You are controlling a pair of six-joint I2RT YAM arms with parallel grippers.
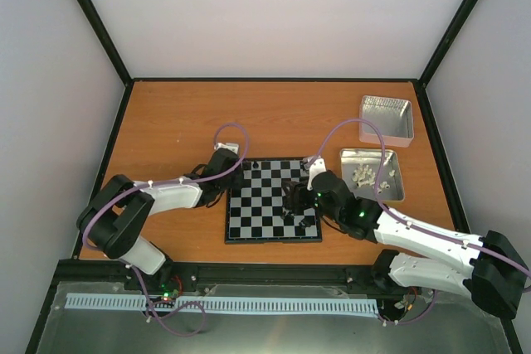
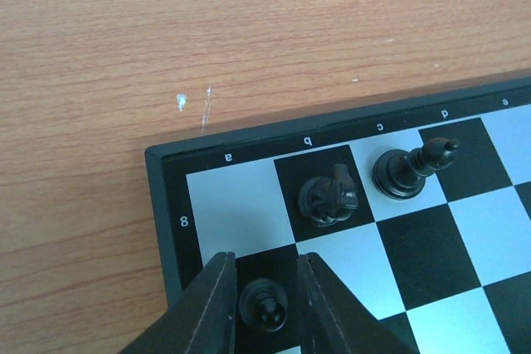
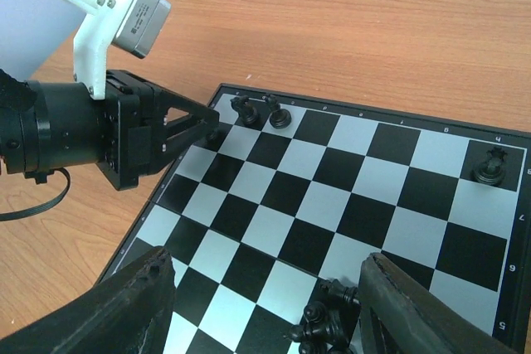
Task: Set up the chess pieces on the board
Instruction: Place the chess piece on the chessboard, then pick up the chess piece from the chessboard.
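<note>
while the left gripper (image 2: pixel 265 271) brackets a black pawn (image 2: pixel 264 306) standing on a7 of the board (image 2: pixel 431 246) (pinched or just freed, i cannot tell), placing is the step in hand. next it likely needs to let go and lift straight. the right gripper (image 3: pixel 267 267) hangs wide apart over a cluster of black pieces (image 3: pixel 325 325). the near tin (image 1: pixel 392 189) holds cream-white pieces (image 1: pixel 362 174); the far tin (image 1: pixel 386 118) looks empty.

Bright, even overhead light; soft shadows, close foreground slightly blurred.
</note>
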